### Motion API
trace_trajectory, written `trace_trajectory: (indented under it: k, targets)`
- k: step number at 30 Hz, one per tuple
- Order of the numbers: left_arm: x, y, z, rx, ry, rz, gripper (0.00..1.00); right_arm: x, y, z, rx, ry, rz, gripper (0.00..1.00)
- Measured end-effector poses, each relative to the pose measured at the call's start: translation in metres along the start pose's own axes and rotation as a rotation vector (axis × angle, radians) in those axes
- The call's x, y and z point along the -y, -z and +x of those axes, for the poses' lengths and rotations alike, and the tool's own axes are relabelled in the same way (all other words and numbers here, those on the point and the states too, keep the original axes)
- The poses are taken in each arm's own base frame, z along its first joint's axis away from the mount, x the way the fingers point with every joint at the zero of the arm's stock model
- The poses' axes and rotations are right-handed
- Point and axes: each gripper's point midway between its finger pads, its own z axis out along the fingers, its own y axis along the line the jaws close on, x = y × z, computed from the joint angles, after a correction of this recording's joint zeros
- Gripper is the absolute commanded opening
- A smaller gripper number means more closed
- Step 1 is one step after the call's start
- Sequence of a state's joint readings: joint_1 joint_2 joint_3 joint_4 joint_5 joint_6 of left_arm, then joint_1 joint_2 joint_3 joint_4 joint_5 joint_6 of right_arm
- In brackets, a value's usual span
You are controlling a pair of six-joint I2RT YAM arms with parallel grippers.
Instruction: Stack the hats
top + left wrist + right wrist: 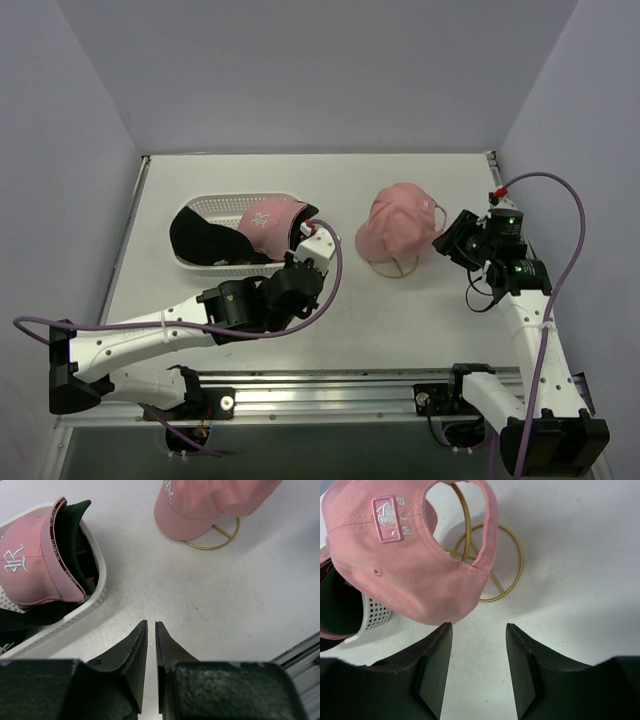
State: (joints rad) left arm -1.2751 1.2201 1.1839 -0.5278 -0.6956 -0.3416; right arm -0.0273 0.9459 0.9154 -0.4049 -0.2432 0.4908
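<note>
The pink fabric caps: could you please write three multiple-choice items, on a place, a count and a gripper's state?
1. The pink fabric baseball cap nearest the right gripper sits: A on bare table; B on the gold wire globe-shaped stand; C on the floor.
2. Pink caps visible: A one; B two; C four.
3. The right gripper is: A open, empty; B shut on a cap; C shut on a cable.
B, gold wire shows beneath it; B, the other pink cap lies in the white perforated plastic basket; A, fingers apart, nothing between.
</note>
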Motion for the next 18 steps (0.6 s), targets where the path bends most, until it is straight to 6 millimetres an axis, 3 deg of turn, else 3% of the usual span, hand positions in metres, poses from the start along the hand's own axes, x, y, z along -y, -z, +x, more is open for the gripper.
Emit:
trace_trajectory:
  k: [6, 11, 14, 18]
  targets:
    - [-0.002, 0.002, -0.001, 0.001, 0.006, 0.0, 0.27, 0.007, 0.012, -0.03, 0.069, -0.008, 0.047, 0.4]
    - [-0.006, 0.007, -0.004, 0.009, 0.016, -0.001, 0.34, 0.02, 0.006, -0.059, 0.108, -0.044, 0.064, 0.34]
    - [-0.01, 0.007, -0.006, 0.012, 0.023, -0.008, 0.37, 0.029, -0.007, -0.063, 0.082, -0.071, 0.055, 0.32]
    - [-0.014, 0.006, -0.006, 0.012, 0.03, -0.017, 0.38, 0.026, -0.019, -0.062, 0.046, -0.086, 0.011, 0.32]
